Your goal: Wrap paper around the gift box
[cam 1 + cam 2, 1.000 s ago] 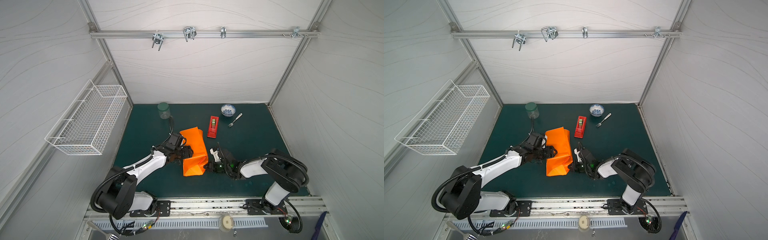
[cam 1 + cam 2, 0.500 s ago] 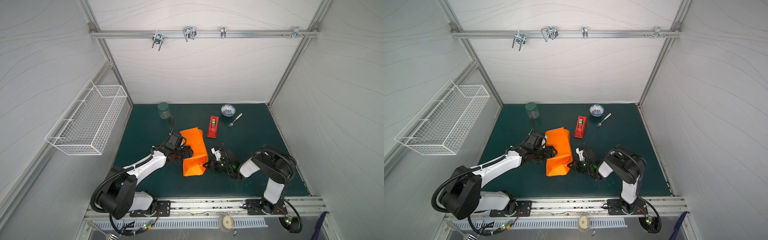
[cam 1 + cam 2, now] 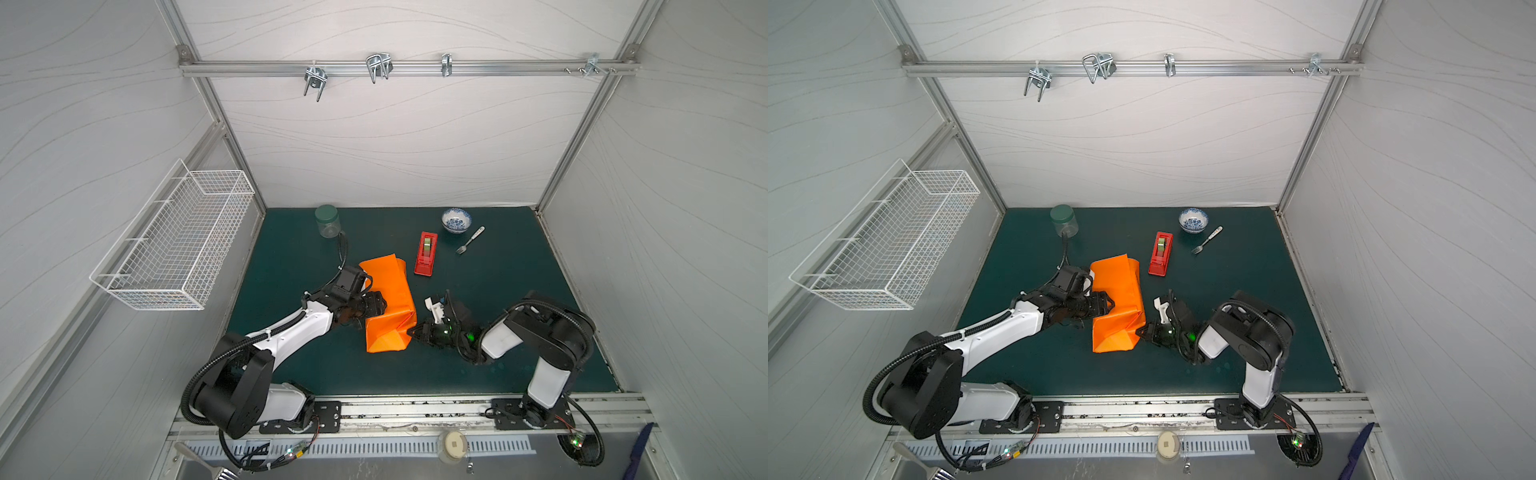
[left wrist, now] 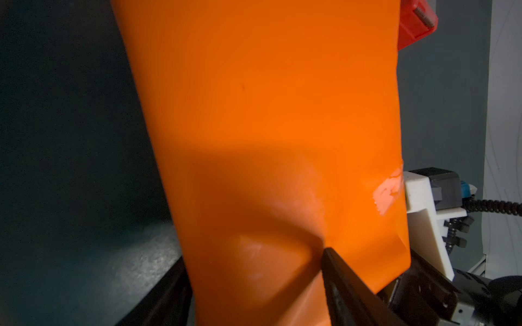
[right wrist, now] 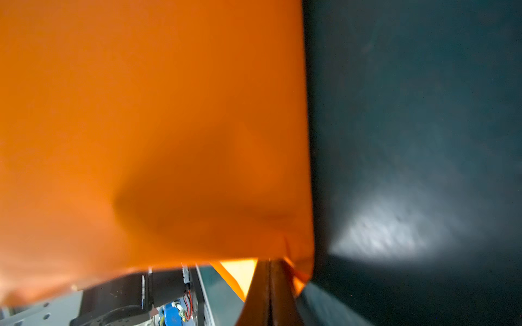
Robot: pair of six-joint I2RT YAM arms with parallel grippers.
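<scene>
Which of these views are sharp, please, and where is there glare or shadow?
Both top views: sharp, evenly lit. Left wrist view: the paper close and soft, a shadow across it, a glossy highlight near its edge. Right wrist view: paper blurred, white glare on the mat.

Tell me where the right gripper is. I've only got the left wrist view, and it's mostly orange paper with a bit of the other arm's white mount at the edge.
Observer: In a top view the right gripper sits low on the mat, right at the near right corner of the folded paper.
Operator: Is it open?
Observer: No. The right wrist view shows its fingers pressed together, with the paper's edge just past their tips.
Operator: I can see a red corner. What's that?
Observer: It's the red tape dispenser. It lies flat beside the paper's far right end, just clear of it.
</scene>
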